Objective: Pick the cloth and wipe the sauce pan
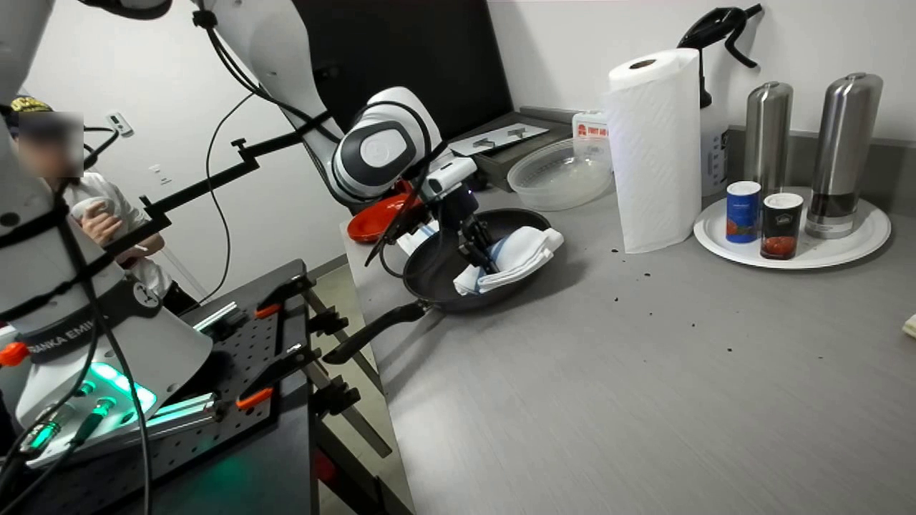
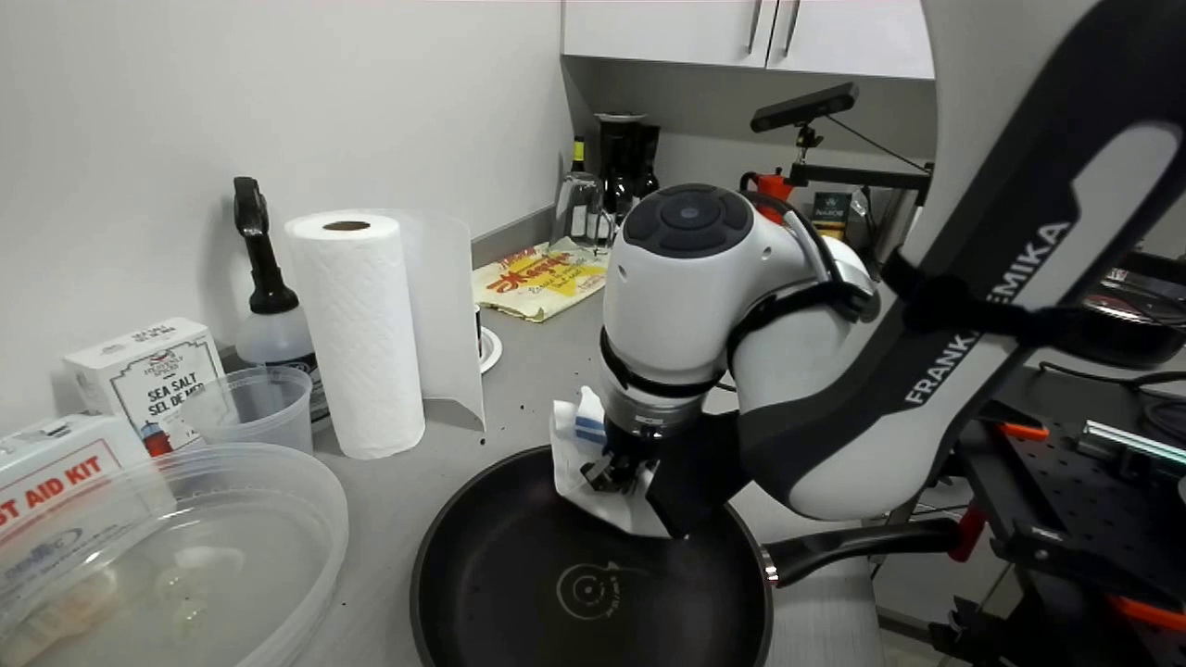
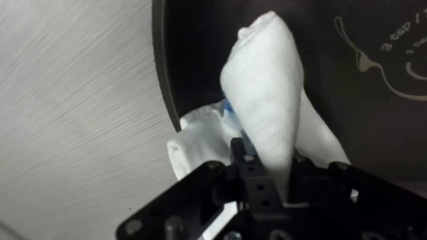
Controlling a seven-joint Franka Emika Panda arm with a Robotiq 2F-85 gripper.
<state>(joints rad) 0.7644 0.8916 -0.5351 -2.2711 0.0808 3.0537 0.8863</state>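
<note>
The white cloth with blue stripes (image 1: 528, 252) is folded and bunched over the rim side of the black sauce pan (image 1: 438, 275). It also shows in an exterior view (image 2: 576, 443) and the wrist view (image 3: 263, 73). My gripper (image 3: 268, 153) is shut on the cloth, with a fold squeezed up between its fingers. In the wrist view the cloth lies partly inside the pan and partly across its rim (image 3: 160, 50). The gripper points down at the pan's edge in both exterior views (image 1: 488, 263) (image 2: 613, 474). The cloth's underside and its contact with the pan floor are hidden.
The pan's handle (image 1: 376, 332) reaches past the counter edge. A paper towel roll (image 1: 653, 157), a clear plastic tub (image 1: 558, 179) and a red dish (image 1: 379, 218) stand near the pan. A white plate (image 1: 859, 247) holds shakers and jars. A spray bottle (image 2: 269, 278) stands by the wall.
</note>
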